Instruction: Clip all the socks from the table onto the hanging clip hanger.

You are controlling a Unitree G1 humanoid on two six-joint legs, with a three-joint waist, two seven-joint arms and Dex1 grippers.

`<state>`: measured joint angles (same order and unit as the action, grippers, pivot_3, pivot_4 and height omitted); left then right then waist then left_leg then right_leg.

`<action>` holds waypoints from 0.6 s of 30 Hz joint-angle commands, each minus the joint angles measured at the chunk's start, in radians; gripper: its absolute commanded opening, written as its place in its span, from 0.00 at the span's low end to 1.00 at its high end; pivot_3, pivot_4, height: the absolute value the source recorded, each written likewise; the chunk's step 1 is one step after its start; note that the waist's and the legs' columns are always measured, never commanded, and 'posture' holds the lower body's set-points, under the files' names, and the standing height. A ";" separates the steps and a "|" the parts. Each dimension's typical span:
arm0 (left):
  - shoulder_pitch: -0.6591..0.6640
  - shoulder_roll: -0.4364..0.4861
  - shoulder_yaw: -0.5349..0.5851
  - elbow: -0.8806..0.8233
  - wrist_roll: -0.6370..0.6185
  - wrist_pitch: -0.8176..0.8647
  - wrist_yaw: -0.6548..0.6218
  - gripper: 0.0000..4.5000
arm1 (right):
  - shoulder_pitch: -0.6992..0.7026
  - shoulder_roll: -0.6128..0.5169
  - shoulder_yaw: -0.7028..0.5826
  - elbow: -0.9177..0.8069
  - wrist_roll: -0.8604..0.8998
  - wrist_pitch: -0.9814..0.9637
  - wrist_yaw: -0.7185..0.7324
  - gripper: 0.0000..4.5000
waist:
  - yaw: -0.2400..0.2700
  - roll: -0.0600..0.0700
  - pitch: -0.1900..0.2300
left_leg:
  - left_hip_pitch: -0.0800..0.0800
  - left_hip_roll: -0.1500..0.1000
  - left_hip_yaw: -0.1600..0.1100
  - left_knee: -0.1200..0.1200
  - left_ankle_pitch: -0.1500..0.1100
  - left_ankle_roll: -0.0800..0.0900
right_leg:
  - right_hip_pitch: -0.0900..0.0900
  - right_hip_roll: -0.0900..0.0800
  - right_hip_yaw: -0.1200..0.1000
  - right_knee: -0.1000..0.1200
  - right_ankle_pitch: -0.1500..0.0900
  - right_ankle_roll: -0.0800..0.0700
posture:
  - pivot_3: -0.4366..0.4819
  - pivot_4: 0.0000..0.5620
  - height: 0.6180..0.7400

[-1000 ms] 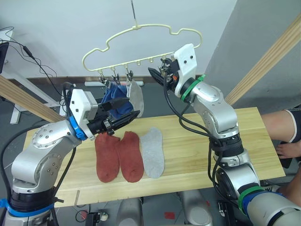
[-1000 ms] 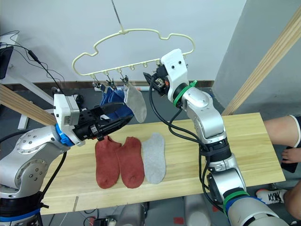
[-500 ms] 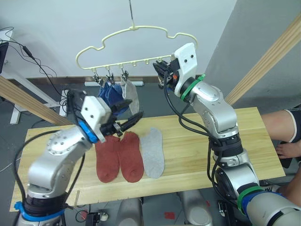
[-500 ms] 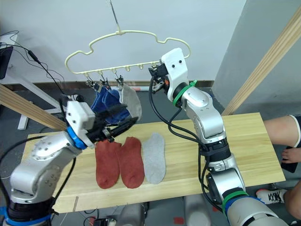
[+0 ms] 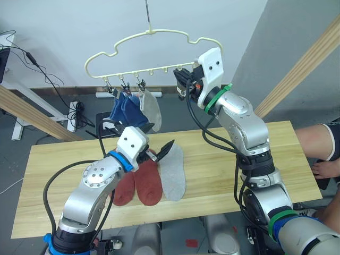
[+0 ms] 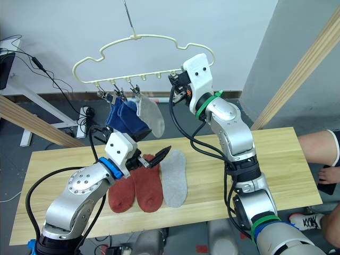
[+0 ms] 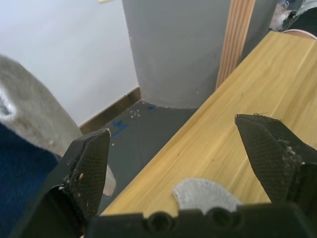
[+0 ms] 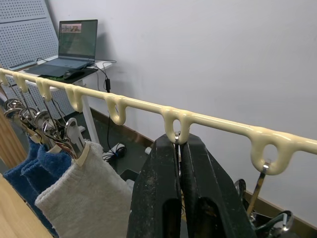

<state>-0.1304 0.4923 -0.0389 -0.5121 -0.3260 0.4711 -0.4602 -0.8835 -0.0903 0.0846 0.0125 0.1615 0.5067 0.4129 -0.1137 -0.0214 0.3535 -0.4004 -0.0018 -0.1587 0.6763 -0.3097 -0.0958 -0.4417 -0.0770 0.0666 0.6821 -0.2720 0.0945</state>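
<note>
Hanging from the hanger (image 5: 154, 50) at its left clips are two blue socks (image 5: 126, 110) and one grey sock (image 5: 150, 108). Below these, the left gripper (image 5: 159, 151) is held with fingers spread wide and nothing between them, poised just above the socks lying on the table (image 5: 255, 159). Laid side by side on the planks are two red socks (image 5: 139, 183) and, to their right, a second grey sock (image 5: 173, 172). Further right, the right gripper (image 8: 179, 148) is raised at the hanger's lower bar, its fingers closed on a clip (image 8: 176, 138) under the sixth loop.
</note>
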 commanded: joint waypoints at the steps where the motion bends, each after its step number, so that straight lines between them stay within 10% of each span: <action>1: 0.002 -0.009 0.023 -0.025 0.003 -0.017 0.004 1.00 | -0.010 0.002 0.006 -0.038 0.018 -0.001 0.011 0.26 | 0.000 0.000 0.000 | 0.000 0.000 0.000 0.000 0.000 0.000 | 0.000 0.000 0.000 0.000 0.000 0.000 | 0.37 0.63 1.00; 3: 0.001 -0.011 0.026 -0.028 -0.002 -0.014 0.001 1.00 | -0.004 -0.002 0.016 -0.047 0.014 0.003 0.011 0.42 | 0.000 0.000 0.000 | 0.000 0.000 0.000 0.000 0.000 0.000 | 0.000 0.000 0.000 0.000 0.000 0.000 | 0.37 0.63 1.00; 18: -0.041 -0.016 0.085 -0.062 -0.113 0.021 -0.047 1.00 | 0.063 -0.021 0.059 -0.186 -0.027 0.115 -0.059 0.42 | 0.001 0.000 0.000 | 0.000 0.000 0.000 0.000 0.000 0.000 | 0.000 0.000 0.000 0.000 0.000 0.000 | 0.37 0.64 1.00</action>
<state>-0.1645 0.4803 0.0264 -0.5190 -0.3990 0.4938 -0.4924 -0.8256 -0.1135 0.1390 -0.1075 0.1362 0.6176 0.3634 -0.1125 -0.0214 0.3535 -0.4005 -0.0018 -0.1588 0.6763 -0.3097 -0.0957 -0.4417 -0.0769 0.0665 0.6820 -0.2720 0.0945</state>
